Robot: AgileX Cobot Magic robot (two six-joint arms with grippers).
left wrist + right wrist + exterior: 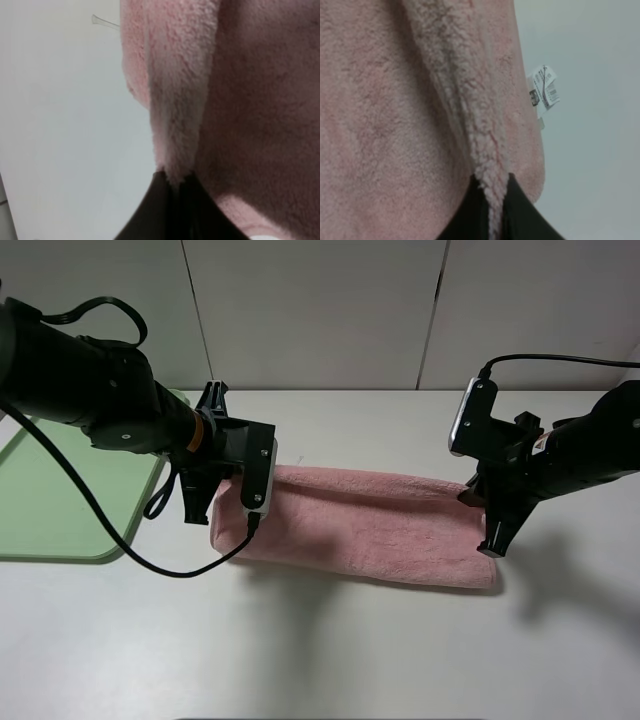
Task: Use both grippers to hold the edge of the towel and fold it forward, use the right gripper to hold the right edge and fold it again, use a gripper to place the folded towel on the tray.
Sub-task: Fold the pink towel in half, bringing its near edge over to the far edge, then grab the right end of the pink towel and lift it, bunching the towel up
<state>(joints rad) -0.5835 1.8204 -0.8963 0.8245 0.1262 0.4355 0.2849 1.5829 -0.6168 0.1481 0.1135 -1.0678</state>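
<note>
From the high camera, the towel (370,525) lay on the white table (330,650) as a long pink band, doubled over lengthwise. The left gripper (198,510) stood at its left end and the right gripper (493,543) at its right end, both pointing down onto the cloth. From up there I could not tell how tightly either was closed. A light green tray (60,500) sat at the table's left side, just beside the left arm and apart from the towel, with a black cable (150,562) looping in front of it.

In the left wrist view, the left gripper (173,184) was pinched narrow on the towel's (260,125) thick edge (180,100), which rose as a ridge from between the black fingers (150,210).

In the right wrist view, the right gripper (492,186) was likewise clamped on the edge (465,100) of the towel (380,125), and a small white tag (543,90) stuck out over the table (595,165).
</note>
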